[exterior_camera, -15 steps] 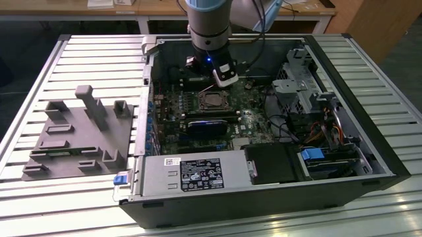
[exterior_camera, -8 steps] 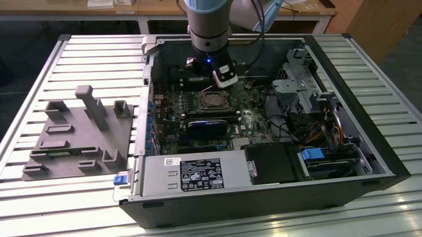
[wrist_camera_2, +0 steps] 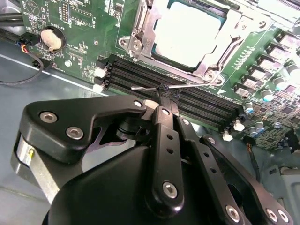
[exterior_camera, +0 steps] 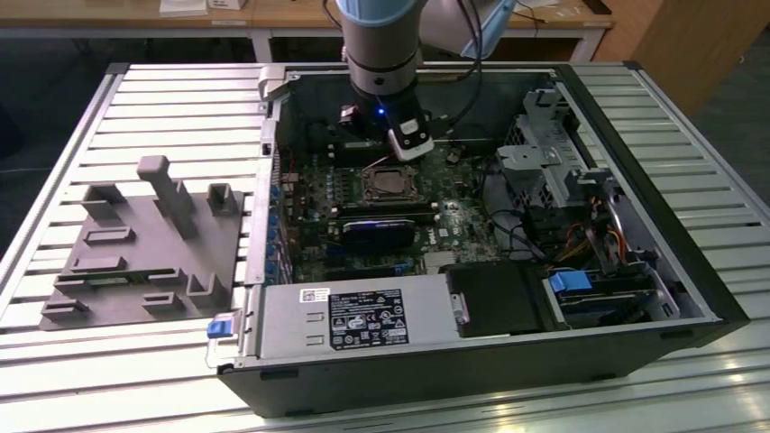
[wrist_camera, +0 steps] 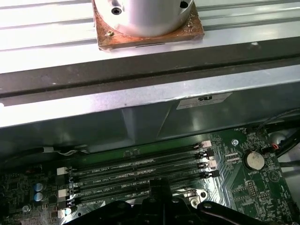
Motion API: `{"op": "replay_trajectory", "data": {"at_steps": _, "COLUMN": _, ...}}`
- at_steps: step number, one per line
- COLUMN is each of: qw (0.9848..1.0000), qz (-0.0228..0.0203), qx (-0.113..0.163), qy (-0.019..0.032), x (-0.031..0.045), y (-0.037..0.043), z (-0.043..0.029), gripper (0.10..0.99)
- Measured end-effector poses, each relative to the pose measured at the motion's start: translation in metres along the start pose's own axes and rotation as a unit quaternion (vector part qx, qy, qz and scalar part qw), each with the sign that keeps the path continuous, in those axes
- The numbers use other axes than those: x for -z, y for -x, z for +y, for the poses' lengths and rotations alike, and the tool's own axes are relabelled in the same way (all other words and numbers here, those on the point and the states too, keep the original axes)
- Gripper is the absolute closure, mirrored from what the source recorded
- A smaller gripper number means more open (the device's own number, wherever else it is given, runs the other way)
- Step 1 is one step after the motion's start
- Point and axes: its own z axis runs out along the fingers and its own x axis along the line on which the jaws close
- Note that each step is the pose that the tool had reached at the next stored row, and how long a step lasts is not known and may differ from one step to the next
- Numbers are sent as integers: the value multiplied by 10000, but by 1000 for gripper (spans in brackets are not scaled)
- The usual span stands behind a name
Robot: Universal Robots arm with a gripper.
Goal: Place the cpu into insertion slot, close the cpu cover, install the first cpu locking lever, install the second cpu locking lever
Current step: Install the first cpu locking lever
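The cpu (wrist_camera_2: pixel 187 33) already sits in the slot (exterior_camera: pixel 366 186), with the cover (wrist_camera_2: pixel 142 18) down around it, so the work in hand looks to be a lever (wrist_camera_2: pixel 145 87). This is the thin wire rod lying across the memory slots (wrist_camera_2: pixel 136 75), just beside the cover's near edge. In the second wrist view the gripper (wrist_camera_2: pixel 164 96) has its jaws drawn together, with the tips right at the middle of that rod. The tips hide the contact, so it may be nipping the wire or only pressing on it; I cannot tell which. Slip is the chief risk. The wire is springy and round, and if it is merely pushed it could ride off the tips and snap back up, leaving the cover unclamped. If it slides sideways, the tips could come down on the memory slots or on the small parts of the board (wrist_camera_2: pixel 70 18) beyond them and scrape or crack something. A push off the line of the hinge could bend the rod, so that its end misses the catch at the cover's corner. Too much force with the cover not fully seated could load the cpu unevenly against the pins beneath it. In the exterior view the arm stands close to the case (exterior_camera: pixel 601 108) wall and its cables, which could snag on a wide swing.
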Motion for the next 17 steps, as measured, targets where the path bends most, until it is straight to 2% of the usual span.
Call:
{"op": "replay_trajectory", "data": {"at_steps": 7, "qw": 10000, "qz": -2, "qx": 1, "qy": -8, "x": -30, "y": 0, "z": 38, "gripper": 980}}
{"op": "replay_trajectory", "data": {"at_steps": 8, "qw": 10000, "qz": -5, "qx": 3, "qy": -25, "x": -34, "y": -1, "z": 40, "gripper": 980}}
{"op": "replay_trajectory", "data": {"at_steps": 12, "qw": 9999, "qz": -53, "qx": 25, "qy": -152, "x": -47, "y": -4, "z": 49, "gripper": 980}}
{"op": "replay_trajectory", "data": {"at_steps": 13, "qw": 9998, "qz": -66, "qx": 30, "qy": -167, "x": -51, "y": -5, "z": 49, "gripper": 980}}
{"op": "replay_trajectory", "data": {"at_steps": 17, "qw": 9998, "qz": -74, "qx": 31, "qy": -169, "x": -65, "y": -6, "z": 45, "gripper": 980}}
